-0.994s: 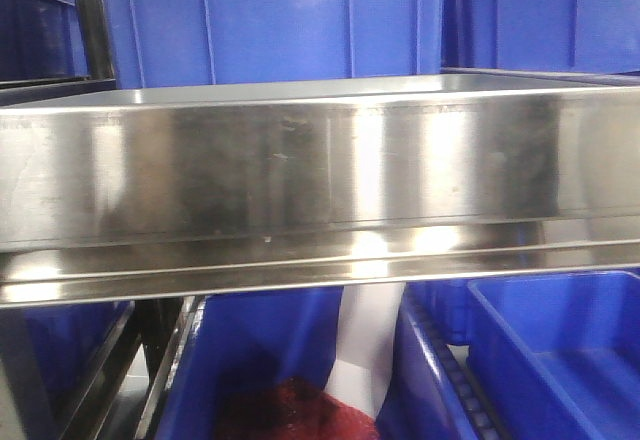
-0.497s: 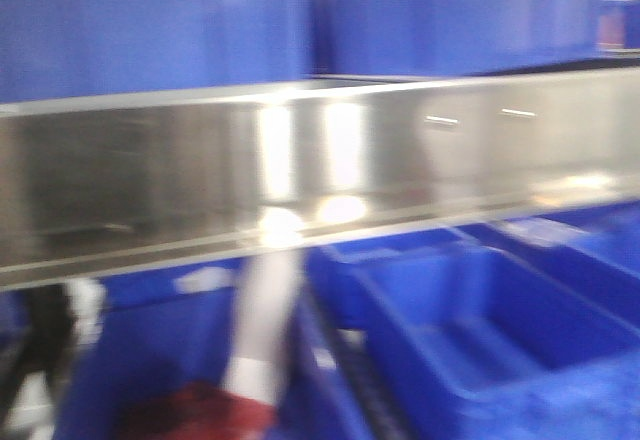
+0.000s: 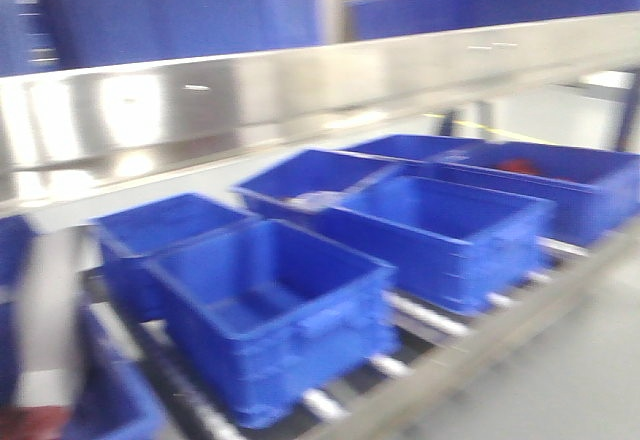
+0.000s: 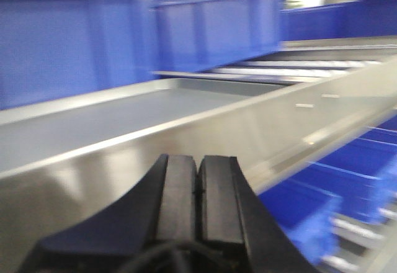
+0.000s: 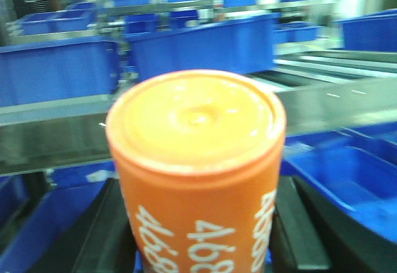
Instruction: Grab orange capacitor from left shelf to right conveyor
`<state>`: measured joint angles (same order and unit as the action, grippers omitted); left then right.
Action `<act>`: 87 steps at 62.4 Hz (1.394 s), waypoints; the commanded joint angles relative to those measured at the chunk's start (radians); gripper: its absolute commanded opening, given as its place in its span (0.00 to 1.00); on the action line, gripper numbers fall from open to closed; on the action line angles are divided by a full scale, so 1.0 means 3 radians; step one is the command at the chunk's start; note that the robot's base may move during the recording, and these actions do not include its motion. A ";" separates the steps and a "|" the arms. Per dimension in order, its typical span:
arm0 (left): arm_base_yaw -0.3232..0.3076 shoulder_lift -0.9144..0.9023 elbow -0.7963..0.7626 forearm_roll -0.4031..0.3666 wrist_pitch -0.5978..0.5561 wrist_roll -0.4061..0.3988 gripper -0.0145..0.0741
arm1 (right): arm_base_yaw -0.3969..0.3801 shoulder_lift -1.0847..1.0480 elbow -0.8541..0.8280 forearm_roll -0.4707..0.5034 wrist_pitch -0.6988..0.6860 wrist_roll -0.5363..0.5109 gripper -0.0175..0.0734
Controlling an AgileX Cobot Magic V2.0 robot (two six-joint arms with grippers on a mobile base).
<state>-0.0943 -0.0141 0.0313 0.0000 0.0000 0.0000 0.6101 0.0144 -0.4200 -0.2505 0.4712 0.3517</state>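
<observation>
The orange capacitor [image 5: 195, 161] with white "4680" numerals fills the right wrist view, held upright between the black fingers [image 5: 298, 229] of my right gripper [image 5: 198, 248], which is shut on it. My left gripper [image 4: 197, 189] is shut and empty, its pads pressed together just in front of the steel shelf's tall reflective lip [image 4: 260, 124]. The shelf tray [image 4: 93, 121] behind that lip looks bare. The shelf lip also crosses the front view [image 3: 200, 100] and the right wrist view [image 5: 56, 139]. The conveyor is out of view.
Several blue plastic bins [image 3: 270, 300] sit on a roller rack [image 3: 420, 315] below the shelf, one further right [image 3: 440, 225]. More blue bins [image 4: 68, 37] stand behind the shelf. Grey floor [image 3: 590, 360] shows at lower right. All views are motion-blurred.
The front view has swung to the right: the shelf lip has slid up and left, and the lower blue bins and floor have come into sight.
</observation>
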 commanded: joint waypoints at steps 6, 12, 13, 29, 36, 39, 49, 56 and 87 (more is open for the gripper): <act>-0.0013 0.0034 -0.0020 -0.0018 -0.0301 0.0000 0.05 | -0.0001 0.0071 -0.0089 -0.0045 -0.0326 -0.0030 0.26; -0.0013 0.0034 -0.0020 -0.0018 -0.0301 0.0000 0.05 | -0.0001 0.0071 -0.0089 -0.0045 -0.0326 -0.0030 0.26; -0.0013 0.0034 -0.0020 -0.0018 -0.0301 0.0000 0.05 | -0.0001 0.0071 -0.0089 -0.0045 -0.0326 -0.0030 0.26; -0.0013 0.0034 -0.0020 -0.0018 -0.0301 0.0000 0.05 | -0.0001 0.0071 -0.0089 -0.0045 -0.0326 -0.0030 0.26; -0.0013 0.0034 -0.0020 -0.0018 -0.0301 0.0000 0.05 | -0.0001 0.0071 -0.0089 -0.0045 -0.0326 -0.0030 0.26; -0.0013 0.0034 -0.0020 -0.0018 -0.0301 0.0000 0.05 | -0.0001 0.0071 -0.0089 -0.0045 -0.0326 -0.0030 0.26; -0.0013 0.0034 -0.0020 -0.0018 -0.0301 0.0000 0.05 | -0.0001 0.0071 -0.0089 -0.0045 -0.0326 -0.0030 0.26; -0.0013 0.0034 -0.0020 -0.0018 -0.0301 0.0000 0.05 | -0.0001 0.0071 -0.0089 -0.0045 -0.0326 -0.0030 0.26; -0.0013 0.0034 -0.0020 -0.0018 -0.0301 0.0000 0.05 | -0.0001 0.0071 -0.0089 -0.0045 -0.0326 -0.0030 0.26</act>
<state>-0.0943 -0.0141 0.0313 0.0000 0.0000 0.0000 0.6101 0.0144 -0.4200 -0.2505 0.4712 0.3517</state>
